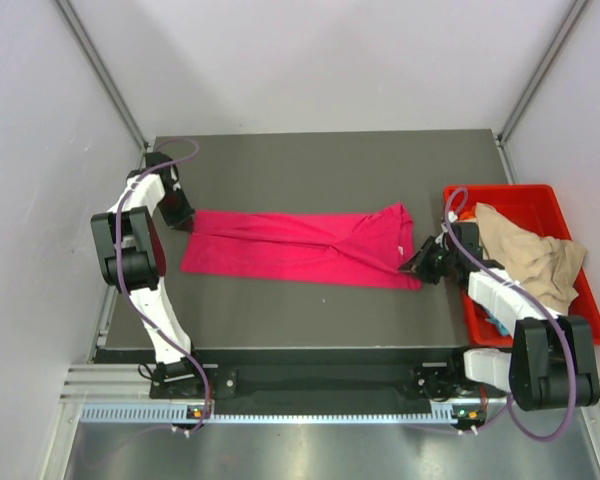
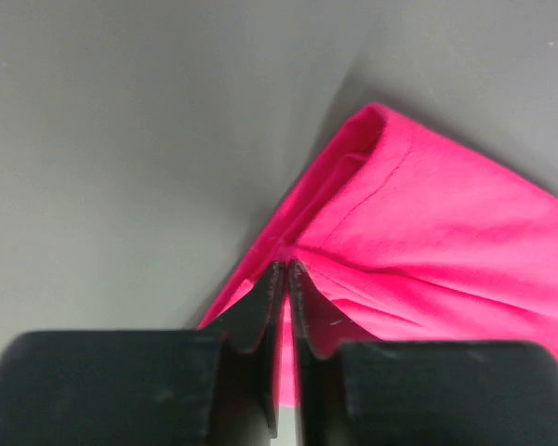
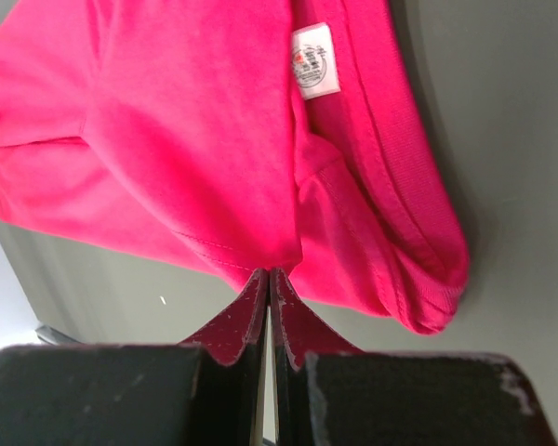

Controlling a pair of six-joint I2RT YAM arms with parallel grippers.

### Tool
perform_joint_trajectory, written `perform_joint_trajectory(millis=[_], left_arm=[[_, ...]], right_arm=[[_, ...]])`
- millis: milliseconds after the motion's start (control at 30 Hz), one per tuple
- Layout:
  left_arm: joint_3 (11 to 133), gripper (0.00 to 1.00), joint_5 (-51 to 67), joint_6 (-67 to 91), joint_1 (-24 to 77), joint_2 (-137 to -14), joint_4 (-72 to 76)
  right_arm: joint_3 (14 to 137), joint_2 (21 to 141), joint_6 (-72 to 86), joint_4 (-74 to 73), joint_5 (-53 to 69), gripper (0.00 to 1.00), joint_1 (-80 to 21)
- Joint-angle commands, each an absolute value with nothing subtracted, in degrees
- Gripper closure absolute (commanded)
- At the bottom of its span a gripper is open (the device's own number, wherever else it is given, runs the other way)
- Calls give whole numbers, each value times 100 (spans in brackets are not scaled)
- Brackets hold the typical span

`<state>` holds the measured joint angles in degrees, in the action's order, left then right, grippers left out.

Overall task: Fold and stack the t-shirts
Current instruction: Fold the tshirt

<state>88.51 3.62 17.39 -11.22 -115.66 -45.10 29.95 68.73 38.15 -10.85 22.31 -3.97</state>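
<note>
Lying flat across the middle of the gray table [image 1: 310,160] is the pink t-shirt [image 1: 300,247], spread out long from side to side. The left gripper [image 1: 183,218] pinches its left edge, fingers squeezed tight on the cloth. The right gripper [image 1: 421,268] pinches the right edge (near the small white tag [image 3: 314,60]), fingers pressed together on it too. A tan t-shirt [image 1: 530,255] sits bunched in the red bin [image 1: 525,200] at the right.

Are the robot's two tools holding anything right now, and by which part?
Both hold the pink t-shirt: the left tool pinches the edge of its left end, the right tool an edge at its collar end.
</note>
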Motion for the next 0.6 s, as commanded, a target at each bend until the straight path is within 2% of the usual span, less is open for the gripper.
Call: perform_joint_trajectory(millis=[0, 67, 100, 333, 433, 567], left_arm=[[9044, 84, 106, 1749, -1186, -11426, -4597], [9123, 77, 53, 1740, -1178, -11365, -4675], [9236, 73, 53, 1697, -1169, -11303, -4702], [9449, 68, 201, 1705, -1169, -10943, -4676], [9150, 67, 1067, 1837, -1125, -10697, -4176], [8904, 67, 1651, 2170, -1107, -10766, -3806]], right_arm=[[2813, 6759, 3876, -870, 2118, 100, -387], [2760, 6741, 3876, -852, 2109, 98, -387], [2768, 6698, 3876, -870, 2118, 94, -387], [3795, 6653, 3262, -1704, 1855, 69, -387], [4375, 7013, 2771, -1635, 1916, 64, -387], [5228, 7995, 2233, -1591, 1916, 63, -387]])
